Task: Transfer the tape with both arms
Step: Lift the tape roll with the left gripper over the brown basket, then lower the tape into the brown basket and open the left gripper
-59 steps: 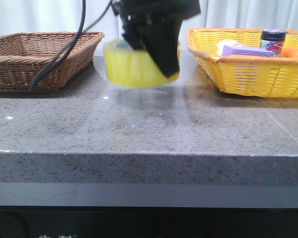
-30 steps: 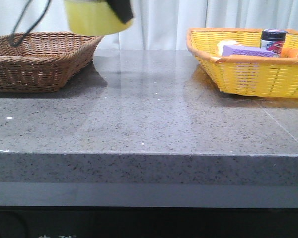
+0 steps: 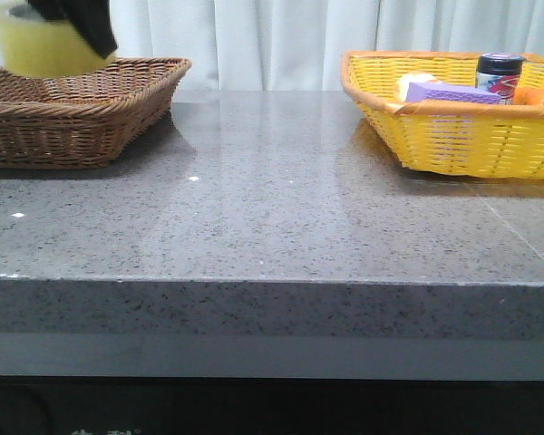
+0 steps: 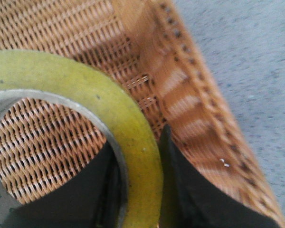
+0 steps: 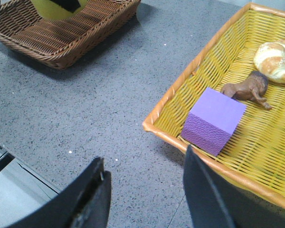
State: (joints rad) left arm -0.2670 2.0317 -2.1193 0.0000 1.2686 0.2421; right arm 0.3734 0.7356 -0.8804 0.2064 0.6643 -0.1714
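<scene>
The yellow tape roll (image 3: 47, 45) hangs above the brown wicker basket (image 3: 118, 100) at the far left, held by my left gripper (image 3: 77, 20). In the left wrist view the left gripper (image 4: 142, 180) is shut on the roll's wall (image 4: 133, 137), one finger inside the white core, one outside, with the basket weave (image 4: 147, 61) below. The roll also shows at the top of the right wrist view (image 5: 52, 8). My right gripper (image 5: 145, 185) is open and empty, above the grey table beside the yellow basket (image 5: 171, 102). It is out of the front view.
The yellow basket (image 3: 453, 136) at the right holds a purple block (image 5: 213, 119), a dark-lidded jar (image 3: 499, 74), a bread roll (image 5: 275, 57) and a brown toy animal (image 5: 249, 89). The grey stone table (image 3: 272, 199) lies between the two baskets.
My left gripper has carried the tape roll left from the table's middle, up and over to the brown basket. The yellow basket's contents have not moved.
</scene>
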